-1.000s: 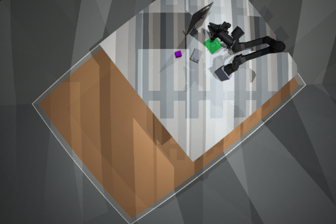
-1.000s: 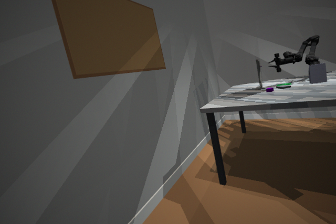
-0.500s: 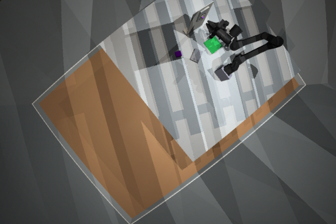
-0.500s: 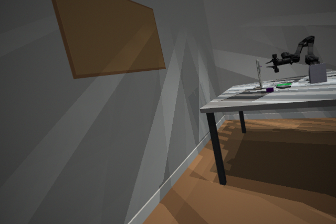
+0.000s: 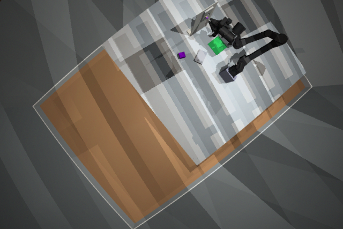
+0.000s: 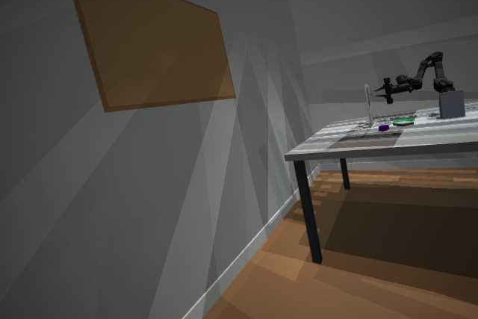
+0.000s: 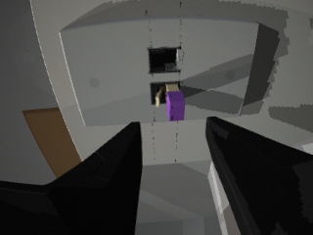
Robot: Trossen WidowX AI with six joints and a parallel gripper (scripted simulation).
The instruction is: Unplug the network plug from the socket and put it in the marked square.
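The upright panel (image 5: 198, 22) (image 6: 368, 108) (image 7: 112, 64) stands on the table. The plug (image 5: 207, 17) (image 6: 371, 94) (image 7: 176, 106), with a purple body, sits in one of two dark openings of the panel's faceplate; in the wrist view it is the lower one. The thin tan tab (image 7: 158, 97) shows beside the plug in that view. My gripper (image 5: 209, 21) (image 6: 374, 94) (image 7: 173, 128) is partly open, with nothing between its fingers. It faces the panel, tips just short of the plug, one finger above the other. The marked square (image 5: 217, 45) (image 6: 404, 119) is green and lies on the table.
A purple block (image 5: 181, 54) (image 6: 383, 128) lies on the table on the far side of a flat grey piece (image 5: 200, 57) from the arm. A dark grey box (image 5: 225, 75) (image 6: 452, 104) stands by the arm's base. The arm reaches above the table past the green square.
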